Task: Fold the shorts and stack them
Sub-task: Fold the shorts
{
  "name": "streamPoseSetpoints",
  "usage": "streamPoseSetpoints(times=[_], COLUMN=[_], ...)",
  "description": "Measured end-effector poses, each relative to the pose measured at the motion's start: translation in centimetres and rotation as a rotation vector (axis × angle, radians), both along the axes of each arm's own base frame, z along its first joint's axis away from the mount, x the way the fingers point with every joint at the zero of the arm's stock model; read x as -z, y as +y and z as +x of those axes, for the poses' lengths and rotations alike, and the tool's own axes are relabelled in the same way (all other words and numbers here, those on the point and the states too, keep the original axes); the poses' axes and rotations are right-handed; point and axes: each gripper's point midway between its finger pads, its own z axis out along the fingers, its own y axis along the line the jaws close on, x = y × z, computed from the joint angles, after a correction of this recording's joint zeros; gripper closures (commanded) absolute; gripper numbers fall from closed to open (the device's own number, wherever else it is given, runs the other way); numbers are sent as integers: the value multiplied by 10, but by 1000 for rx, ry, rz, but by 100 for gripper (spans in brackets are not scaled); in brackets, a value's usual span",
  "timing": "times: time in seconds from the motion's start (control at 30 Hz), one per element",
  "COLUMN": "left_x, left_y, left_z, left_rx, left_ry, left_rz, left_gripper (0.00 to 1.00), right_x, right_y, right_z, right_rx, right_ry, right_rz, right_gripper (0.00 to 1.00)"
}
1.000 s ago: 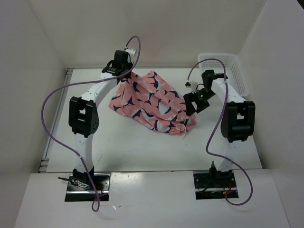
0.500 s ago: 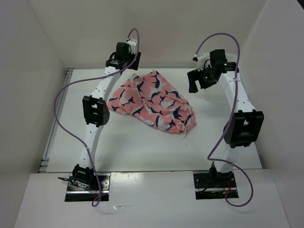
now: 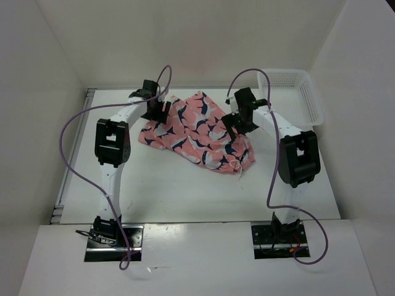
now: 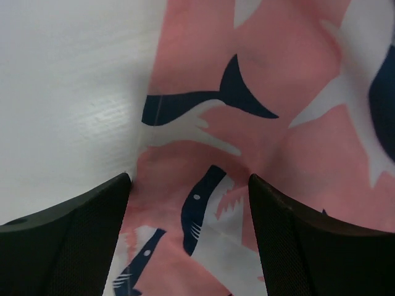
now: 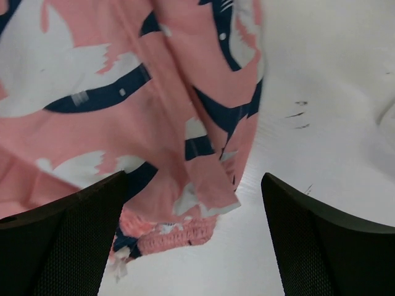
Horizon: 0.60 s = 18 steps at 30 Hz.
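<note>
The coral-pink shorts with navy-and-white shark shapes lie crumpled in the middle of the table. My left gripper hangs low over their left edge. In the left wrist view it is open, with the cloth lying flat under the gap between its fingers. My right gripper hovers above the shorts' right side. It is open too, straddling a folded hem and a bit of gathered waistband. Neither gripper holds cloth.
A white mesh basket stands at the back right corner. White walls close in the table on three sides. Purple cables loop above both arms.
The left gripper has opened and dropped onto the shorts' left edge. The right arm moved a little way over the shorts' right side. The shorts settled flatter.
</note>
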Motion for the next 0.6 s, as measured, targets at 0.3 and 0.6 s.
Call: streamPoseSetpoints(times=[0.3,0.6], left_x=[21,13], left_y=[1,26], left_z=[-47,-198], left_rx=[4,22], left_ry=[66,288], left_rz=[15,49], left_gripper=[95,65], right_x=[14,18], right_y=[-7,22], right_z=[15,13], right_rx=[35,-53], right_ry=[-45,-42], right_rz=[-95,-76], right_gripper=[19,14])
